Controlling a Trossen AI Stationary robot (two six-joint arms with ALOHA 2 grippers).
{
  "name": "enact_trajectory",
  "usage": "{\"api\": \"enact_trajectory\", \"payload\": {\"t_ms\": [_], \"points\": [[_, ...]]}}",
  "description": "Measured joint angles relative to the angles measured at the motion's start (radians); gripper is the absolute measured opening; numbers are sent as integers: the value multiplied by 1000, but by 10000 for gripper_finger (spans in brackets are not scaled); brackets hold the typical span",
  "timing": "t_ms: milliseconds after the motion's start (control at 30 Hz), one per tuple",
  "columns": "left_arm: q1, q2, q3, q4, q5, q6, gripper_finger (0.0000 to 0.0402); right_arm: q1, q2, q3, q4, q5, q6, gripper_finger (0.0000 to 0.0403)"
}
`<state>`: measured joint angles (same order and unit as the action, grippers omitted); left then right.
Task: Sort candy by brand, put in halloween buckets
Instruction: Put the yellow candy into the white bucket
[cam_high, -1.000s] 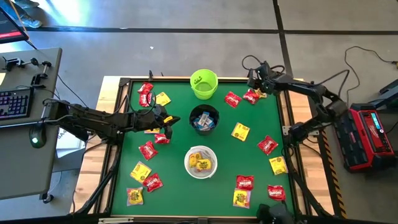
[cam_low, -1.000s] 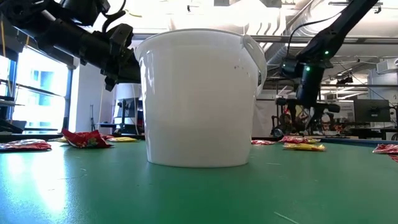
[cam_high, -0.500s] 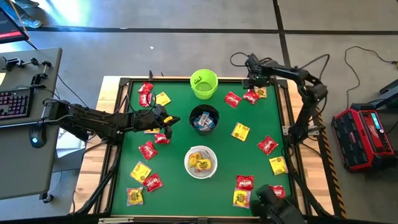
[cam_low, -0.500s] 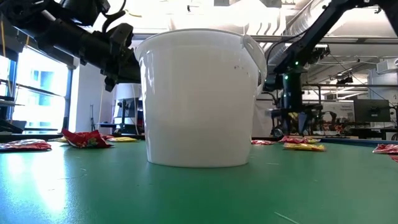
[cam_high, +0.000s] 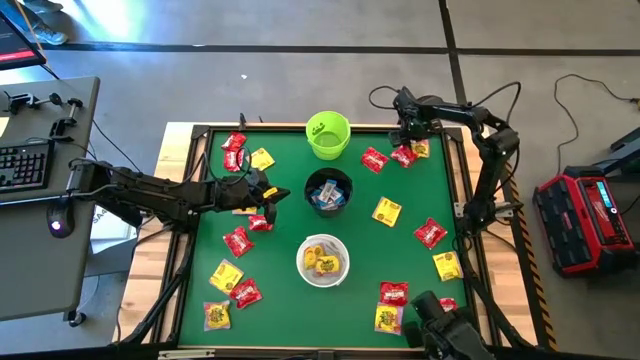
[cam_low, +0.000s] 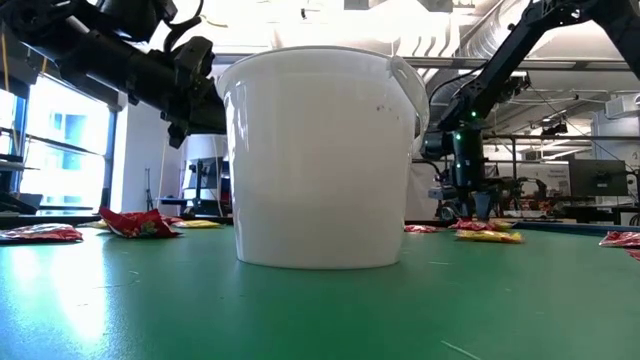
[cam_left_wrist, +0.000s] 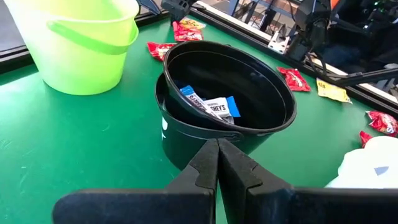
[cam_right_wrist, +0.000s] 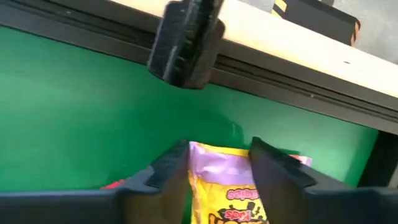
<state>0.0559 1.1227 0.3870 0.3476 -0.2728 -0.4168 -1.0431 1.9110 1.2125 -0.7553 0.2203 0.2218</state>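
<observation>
Three buckets stand in a row down the green table: lime green (cam_high: 328, 135), black (cam_high: 328, 190) with blue-and-white candy (cam_left_wrist: 211, 106) inside, and white (cam_high: 323, 259) with yellow candy. My right gripper (cam_high: 410, 140) points down at the far right corner, open, with a yellow candy packet (cam_right_wrist: 221, 183) lying between its fingers. A red packet (cam_high: 404, 156) lies beside it. My left gripper (cam_high: 268, 197) hangs shut and empty just left of the black bucket (cam_left_wrist: 227, 93). My right gripper comes from above with one finger (cam_right_wrist: 171, 167) on either side of the yellow packet's end (cam_right_wrist: 217, 152), which lies flat on the table. Whether the fingers touch it, I cannot tell.
Red and yellow packets lie scattered at the left (cam_high: 237, 242), right (cam_high: 430, 233) and near side (cam_high: 392, 295). The table's raised frame (cam_right_wrist: 280, 56) and a dark fitting (cam_right_wrist: 186, 43) on it run close behind the right gripper. A desk with a keyboard (cam_high: 20, 165) stands left.
My right gripper has sunk toward the yellow packet at the far right corner, shifting a little toward the table's left edge and rolling about its own axis. The packets and buckets lie as before.
</observation>
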Motion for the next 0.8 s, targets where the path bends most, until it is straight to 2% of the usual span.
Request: {"api": "enact_trajectory", "payload": {"t_ms": [267,567,800], "points": [[0,0,0,-31,0,0,0,-3,-1,-3,1,2,-21,10],[0,0,0,-30,0,0,0,2,-46,46,-72,3,-41,3],[0,0,0,-30,0,1,0,19,-164,102,-94,-17,-47,0]]}}
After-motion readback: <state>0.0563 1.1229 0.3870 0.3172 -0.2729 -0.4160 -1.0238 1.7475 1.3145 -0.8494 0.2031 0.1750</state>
